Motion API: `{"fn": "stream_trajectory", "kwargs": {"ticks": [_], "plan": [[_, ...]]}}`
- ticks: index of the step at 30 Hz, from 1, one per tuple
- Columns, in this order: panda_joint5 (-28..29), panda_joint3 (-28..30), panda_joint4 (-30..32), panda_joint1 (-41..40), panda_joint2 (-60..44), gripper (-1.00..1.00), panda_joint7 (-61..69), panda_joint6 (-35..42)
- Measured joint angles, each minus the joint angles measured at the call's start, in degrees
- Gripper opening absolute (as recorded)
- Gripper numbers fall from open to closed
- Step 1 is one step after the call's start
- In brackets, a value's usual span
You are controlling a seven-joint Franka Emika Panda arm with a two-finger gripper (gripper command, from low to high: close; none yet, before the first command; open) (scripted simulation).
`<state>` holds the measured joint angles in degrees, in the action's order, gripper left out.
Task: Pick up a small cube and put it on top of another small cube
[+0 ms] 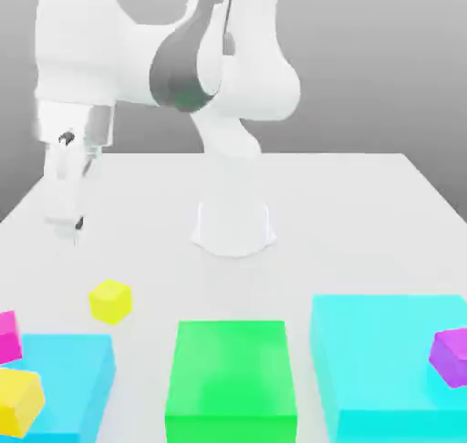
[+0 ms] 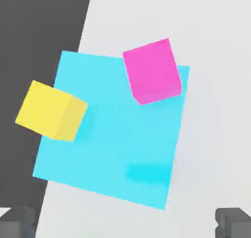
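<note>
Golden cube (image 1: 18, 400) overhangs cyan block (image 1: 68, 377) edge beside pink cube (image 1: 8, 334), both resting there. Lemon cube (image 1: 110, 301) sits free on counter (image 1: 365, 213). Gripper (image 1: 71, 224) jaws released, empty, raised for approach.

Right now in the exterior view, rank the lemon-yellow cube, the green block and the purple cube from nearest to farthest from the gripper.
From the gripper:
1. lemon-yellow cube, on the table just below it.
2. green block, front centre.
3. purple cube, on the cyan block at the exterior view's right.
</note>
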<state>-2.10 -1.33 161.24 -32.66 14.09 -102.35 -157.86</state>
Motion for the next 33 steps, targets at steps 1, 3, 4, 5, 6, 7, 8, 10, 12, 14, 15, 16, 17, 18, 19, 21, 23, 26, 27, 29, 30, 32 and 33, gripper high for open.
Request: {"fn": "stream_trajectory", "kwargs": {"ticks": [1, 3, 4, 5, 6, 7, 8, 10, 12, 14, 15, 16, 17, 18, 19, 21, 23, 26, 27, 29, 30, 32, 33], "plan": [[0.1, 0.0, 1.2, -1.3, -1.3, 0.0, -2.6, -1.1], [0.6, 0.3, 3.7, -3.7, -4.0, 0.0, -7.8, -3.3], [0.9, 0.4, 5.0, -4.9, -5.3, 0.0, -10.4, -4.4], [1.2, 0.7, 6.2, -6.1, -6.7, 0.0, -13.1, -5.5], [1.6, 0.9, 7.5, -7.2, -8.0, 0.0, -15.8, -6.6], [1.7, 1.3, 8.1, -7.7, -9.6, 0.0, -17.5, -7.9], [1.6, 1.5, 8.2, -8.1, -11.5, 0.0, -18.1, -9.5], [1.2, 1.5, 7.9, -8.1, -15.4, 0.0, -18.4, -12.7], [0.6, 1.0, 7.2, -8.6, -19.5, 0.0, -18.0, -16.1], [0.8, 0.9, 6.5, -8.7, -23.6, 0.0, -18.2, -19.5], [0.8, 1.0, 6.2, -8.6, -25.7, 0.0, -18.2, -21.2], [0.8, 1.1, 5.9, -8.5, -27.2, -1.0, -18.3, -22.4], [0.8, 1.1, 5.9, -8.5, -27.2, -1.0, -18.3, -22.4], [0.8, 1.1, 5.9, -8.5, -27.2, -1.0, -18.3, -22.4], [0.8, 1.1, 5.9, -8.5, -27.2, -1.0, -18.3, -22.5], [0.8, 1.1, 5.9, -8.5, -27.2, -1.0, -18.3, -22.6], [0.9, 1.1, 5.9, -8.6, -27.2, -1.0, -18.3, -22.6], [0.7, 0.8, 6.8, -8.9, -22.3, -1.0, -18.1, -18.5], [0.7, 0.8, 7.1, -8.9, -20.3, -1.0, -18.2, -16.8], [1.1, 0.8, 7.8, -8.9, -16.2, -1.0, -18.5, -13.5], [1.3, 0.6, 8.2, -9.1, -14.2, -1.0, -18.6, -11.8], [2.0, 0.5, 7.9, -9.3, -11.1, -1.0, -18.7, -8.4], [2.4, 0.5, 6.6, -9.3, -10.8, -1.0, -18.3, -6.8]]}}
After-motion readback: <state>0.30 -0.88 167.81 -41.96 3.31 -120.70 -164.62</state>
